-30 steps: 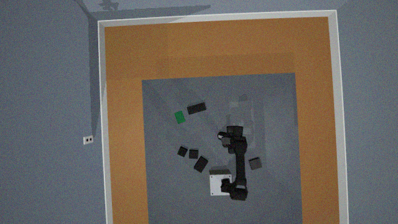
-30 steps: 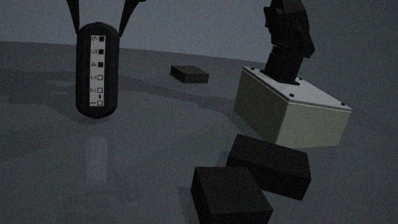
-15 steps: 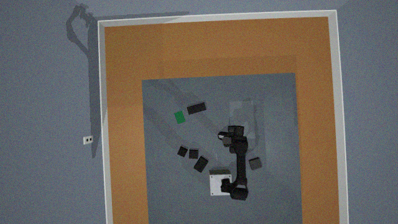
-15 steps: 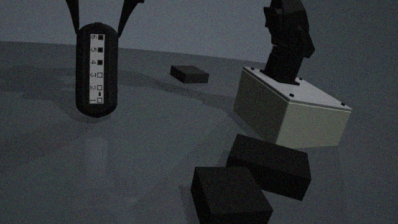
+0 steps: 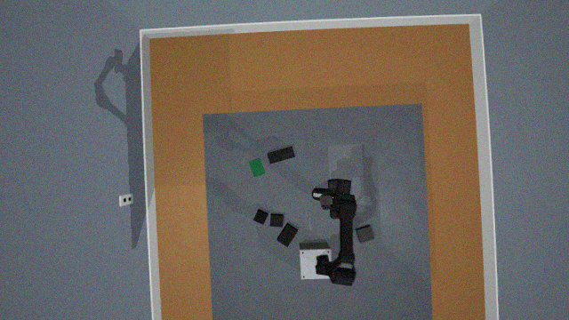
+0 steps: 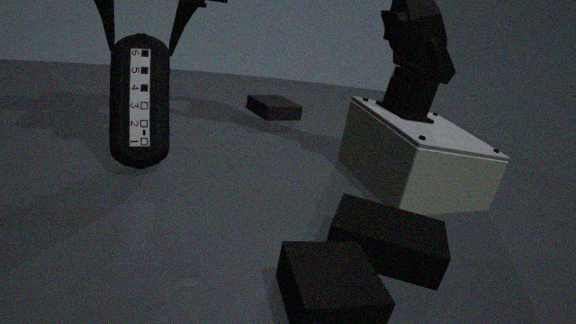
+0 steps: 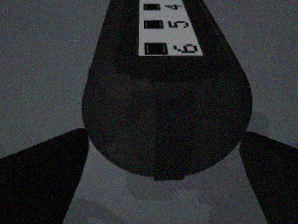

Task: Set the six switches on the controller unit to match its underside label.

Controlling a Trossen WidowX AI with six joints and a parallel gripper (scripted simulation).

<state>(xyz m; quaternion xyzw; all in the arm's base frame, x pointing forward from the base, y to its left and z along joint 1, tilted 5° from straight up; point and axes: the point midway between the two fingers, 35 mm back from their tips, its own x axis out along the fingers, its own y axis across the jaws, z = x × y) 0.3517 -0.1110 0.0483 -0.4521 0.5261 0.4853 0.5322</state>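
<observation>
My gripper is shut on the dark grey controller unit, with a fingertip on each side near its switch-6 end. The unit hangs upright on end in the exterior view, its underside facing that camera. Its white label shows squares 4, 5 and 6 filled and squares 1, 2 and 3 empty. A small dark dash sits between squares 1 and 2. The wrist view shows only 4, 5 and 6, all filled. The rocker switches are hidden. Whether its lower end touches the bench is unclear.
The arm's base stands on a pale box. Dark blocks lie left of it. A grey block lies right of the arm. A long dark block and green board lie farther up.
</observation>
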